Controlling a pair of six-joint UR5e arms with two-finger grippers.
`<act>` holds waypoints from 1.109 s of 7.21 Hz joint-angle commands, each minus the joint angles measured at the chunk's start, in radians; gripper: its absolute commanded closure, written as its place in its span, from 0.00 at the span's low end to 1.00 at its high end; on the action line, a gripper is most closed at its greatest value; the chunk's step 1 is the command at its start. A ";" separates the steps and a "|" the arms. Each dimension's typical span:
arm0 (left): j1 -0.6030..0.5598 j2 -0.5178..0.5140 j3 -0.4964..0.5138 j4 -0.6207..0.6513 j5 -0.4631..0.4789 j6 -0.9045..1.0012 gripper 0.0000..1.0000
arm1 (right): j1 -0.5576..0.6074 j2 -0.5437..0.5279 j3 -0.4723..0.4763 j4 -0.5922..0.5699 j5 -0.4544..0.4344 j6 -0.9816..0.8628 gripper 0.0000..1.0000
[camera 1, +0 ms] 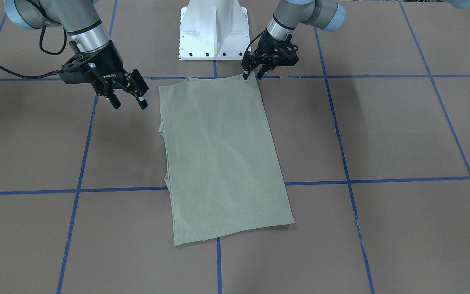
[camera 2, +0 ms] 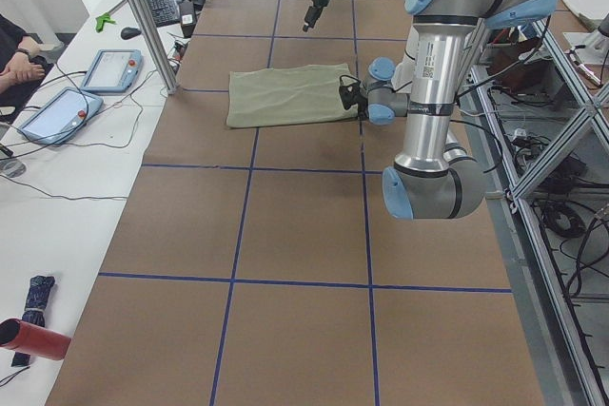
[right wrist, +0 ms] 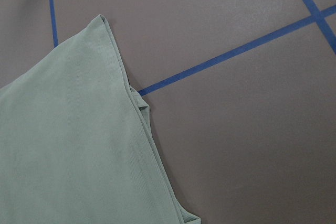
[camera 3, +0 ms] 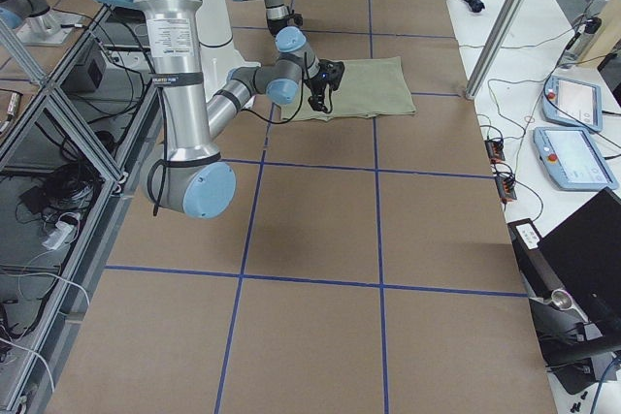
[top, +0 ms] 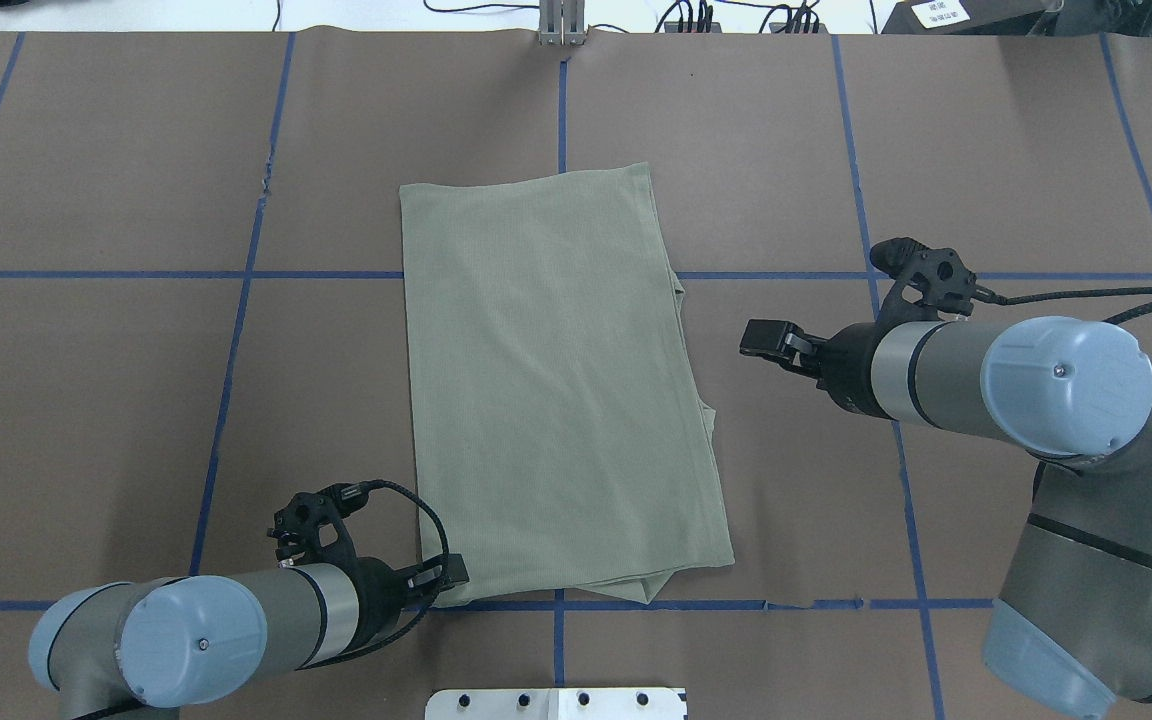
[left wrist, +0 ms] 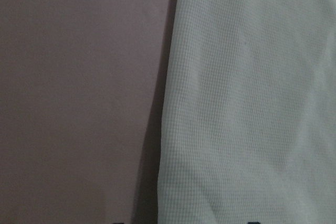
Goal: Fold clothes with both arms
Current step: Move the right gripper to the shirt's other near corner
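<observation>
**At the shirt's near corner — a lopsided start**

From across the table, we see the shirt (camera 1: pixel 218 155) folded to a long panel along the middle of the table (camera 1: pixel 402 130), its robot-side end at the tape line (camera 1: pixel 157 77) before the pedestal (camera 1: pixel 214 28); the left gripper (camera 1: pixel 252 75) is down at that end's corner, jaws apart astride the edge and gripping nothing; the right gripper (camera 1: pixel 129 102) hangs over bare table beside the other long edge, jaws spread wide, tilted toward the cloth.

From overhead, the left arm (top: pixel 236 610) lies low and nearly level; the right arm (top: pixel 946 370) reaches in sideways, clear of the shirt's edge, where under-layers peek out. We judge that a pinch taking only the top layer would peel the stack open, and that a lift by the left alone would drag the panel askew.

From both table ends, we cannot tell anything more about the jaws.

At the left wrist, cloth edge and table fill the view — the camera sits close to the surface.

At the right wrist, the shirt's far corner and stepped edge lie below, untouched.
</observation>
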 commanded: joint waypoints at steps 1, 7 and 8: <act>0.002 -0.004 0.006 0.000 0.021 -0.029 0.35 | -0.003 0.001 0.000 0.000 0.000 0.000 0.00; 0.027 -0.014 0.006 -0.002 0.025 -0.021 1.00 | -0.038 0.008 -0.002 -0.009 -0.040 0.094 0.01; 0.027 -0.014 -0.002 -0.002 0.025 -0.020 1.00 | -0.096 0.016 -0.005 -0.037 -0.117 0.188 0.02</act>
